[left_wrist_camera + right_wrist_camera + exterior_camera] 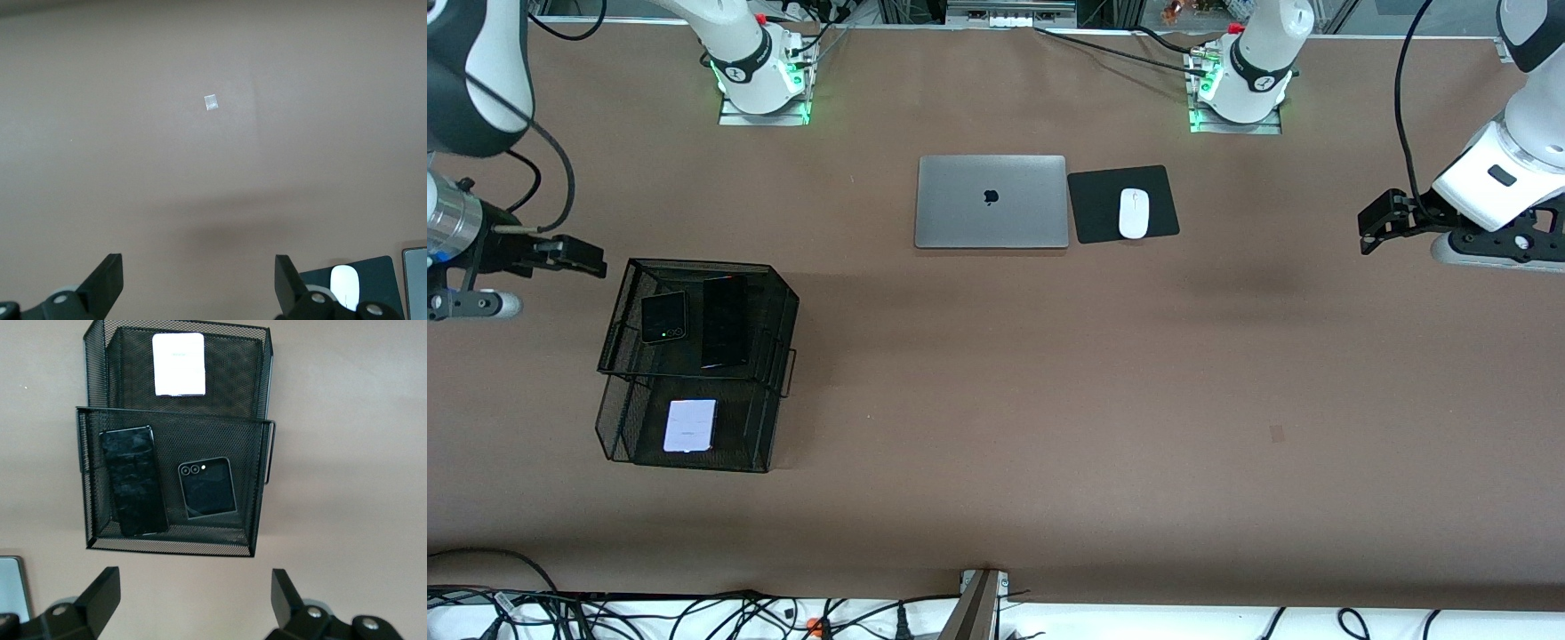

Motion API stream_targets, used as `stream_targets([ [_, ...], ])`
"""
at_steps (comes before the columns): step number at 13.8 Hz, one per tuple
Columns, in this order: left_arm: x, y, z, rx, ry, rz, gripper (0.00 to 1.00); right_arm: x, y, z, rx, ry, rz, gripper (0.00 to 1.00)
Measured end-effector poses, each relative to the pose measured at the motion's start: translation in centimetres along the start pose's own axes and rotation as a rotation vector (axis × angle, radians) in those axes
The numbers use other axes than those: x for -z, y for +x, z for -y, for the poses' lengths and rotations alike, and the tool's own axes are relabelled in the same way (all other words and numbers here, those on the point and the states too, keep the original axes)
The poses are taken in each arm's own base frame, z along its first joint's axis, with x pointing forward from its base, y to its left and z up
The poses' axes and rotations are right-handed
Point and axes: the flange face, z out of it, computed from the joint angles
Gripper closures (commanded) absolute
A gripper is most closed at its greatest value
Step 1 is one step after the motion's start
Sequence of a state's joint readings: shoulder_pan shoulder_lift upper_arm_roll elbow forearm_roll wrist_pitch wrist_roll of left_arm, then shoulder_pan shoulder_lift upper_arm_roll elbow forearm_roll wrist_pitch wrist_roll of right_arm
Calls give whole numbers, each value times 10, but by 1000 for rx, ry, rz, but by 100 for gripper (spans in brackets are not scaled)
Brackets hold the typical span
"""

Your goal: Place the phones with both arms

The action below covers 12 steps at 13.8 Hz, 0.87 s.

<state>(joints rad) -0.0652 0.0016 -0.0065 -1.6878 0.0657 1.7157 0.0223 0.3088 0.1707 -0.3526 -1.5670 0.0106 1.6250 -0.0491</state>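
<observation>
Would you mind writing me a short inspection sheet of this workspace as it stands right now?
Surface: brown table, with a small pale tape square.
Job's things: two-tier black mesh tray; small black phone and long black phone side by side in the upper tier; pale phone in the lower tier, nearest the front camera.
Clutter: closed silver laptop; white mouse on a black pad beside it.
Grippers: left gripper open over bare table; right gripper open, empty, beside the tray.
Cables: a tangle along the table edge nearest the front camera.
Surroundings: both arm bases lit green.
</observation>
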Motion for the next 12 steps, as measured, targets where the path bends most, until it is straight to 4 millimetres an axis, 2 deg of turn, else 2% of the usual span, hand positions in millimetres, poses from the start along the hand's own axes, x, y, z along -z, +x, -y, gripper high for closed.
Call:
stream_targets([
  [2,0,0,0,0,0,-1,0,14,-12,1,-17,10,-20,0],
  [4,0,0,0,0,0,-1,0,23,-21,-9,-32,17,-22,0],
  [6,1,0,0,0,0,-1,0,25,-25,-17,-41,18,-18,0],
  [12,0,0,0,0,0,3,0,25,-26,-14,-40,18,-10,0],
])
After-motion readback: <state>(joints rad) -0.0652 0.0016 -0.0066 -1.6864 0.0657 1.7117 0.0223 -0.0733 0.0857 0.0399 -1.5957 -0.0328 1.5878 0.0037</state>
